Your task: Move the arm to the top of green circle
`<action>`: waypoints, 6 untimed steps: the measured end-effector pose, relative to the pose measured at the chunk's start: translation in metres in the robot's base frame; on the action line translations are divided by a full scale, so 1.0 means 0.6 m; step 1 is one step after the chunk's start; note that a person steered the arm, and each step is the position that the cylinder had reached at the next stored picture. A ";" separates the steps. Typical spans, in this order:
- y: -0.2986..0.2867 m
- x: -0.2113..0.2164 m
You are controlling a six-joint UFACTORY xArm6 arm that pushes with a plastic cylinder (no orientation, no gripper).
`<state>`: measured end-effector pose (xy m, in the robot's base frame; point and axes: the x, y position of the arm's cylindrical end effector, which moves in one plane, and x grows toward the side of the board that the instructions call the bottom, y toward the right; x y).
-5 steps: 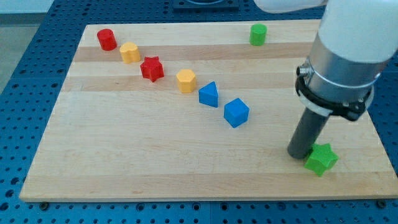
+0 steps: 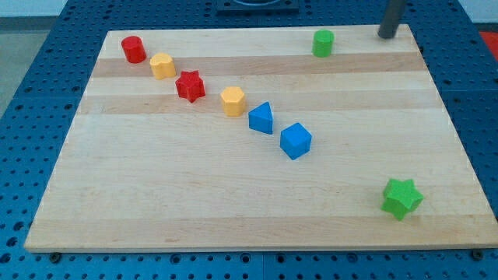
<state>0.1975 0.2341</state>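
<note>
Eight blocks sit on the board (image 2: 233,202). No jaws here, just a rod: my tip (image 2: 387,36) is moving at the top edge, near the green circle (image 2: 323,43), at its 3 o'clock. From 10 o'clock a diagonal runs toward centre: red cylinder (image 2: 133,49), yellow block (image 2: 163,66), red star (image 2: 190,85), yellow hexagon (image 2: 233,101), blue triangle (image 2: 262,118), blue cube (image 2: 296,141). Green star (image 2: 402,197) lies at 4 o'clock.

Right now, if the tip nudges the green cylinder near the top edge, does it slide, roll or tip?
Likely slides: the green cylinder stands upright on its flat end on the smooth wooden board, so rolling seems unlikely. It looks squat, so tipping is improbable. Probably light and rigid; a push off its centre may spin it. My tip is to its right, apart from it.
</note>
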 end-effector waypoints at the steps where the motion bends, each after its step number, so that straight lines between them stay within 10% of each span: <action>1: -0.062 -0.008; 3: -0.133 0.101; 6: -0.207 0.024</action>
